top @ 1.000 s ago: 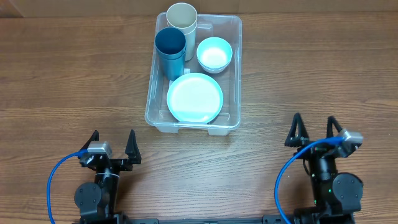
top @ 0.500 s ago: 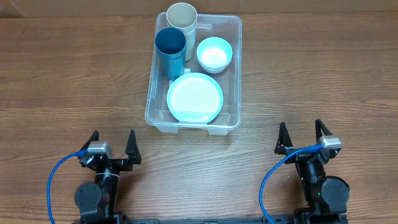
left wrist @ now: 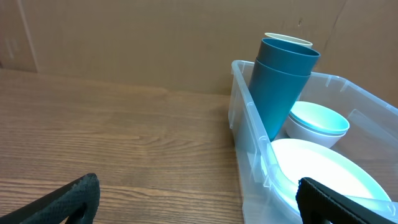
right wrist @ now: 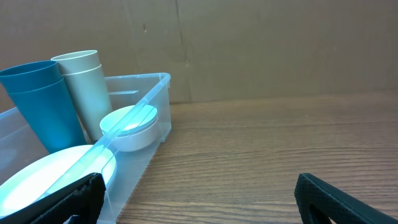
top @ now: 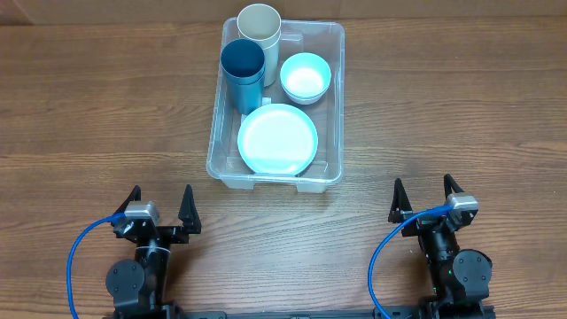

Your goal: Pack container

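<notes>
A clear plastic container (top: 335, 106) sits on a wood-grain table (top: 89, 106), just far of centre, with its long sides running near to far. The brown laminate shows long streaks of grain running left to right and a soft sheen from the overhead light.

Inside the container, a round pale plate (top: 277, 139) lies flat at the near end. A small pale bowl (top: 306, 75) sits beyond it on the right. Dark blue cups (top: 242, 64), one nested in the other, stand tilted on the left. A cream cup (top: 259, 22) stands behind them at the far left corner.

Both arms are at the near edge of the table, well apart from the container. The left gripper (top: 160, 197) is near and to the left of the container, its two black fingers spread wide and holding nothing. The right gripper (top: 423, 188) is near and to the right, its fingers also parted and empty. A blue cable (top: 84, 244) loops beside the left arm, and a second blue cable (top: 381, 257) curves beside the right arm.

The wrist cameras look across the tabletop towards a backdrop of plain brown cardboard (left wrist: 155, 43), which stands along the far side of the table with vertical seams between its panels. From the left wrist, the container fills the right of the picture. From the right wrist, it fills the left, with bare wood stretching away beside it.
</notes>
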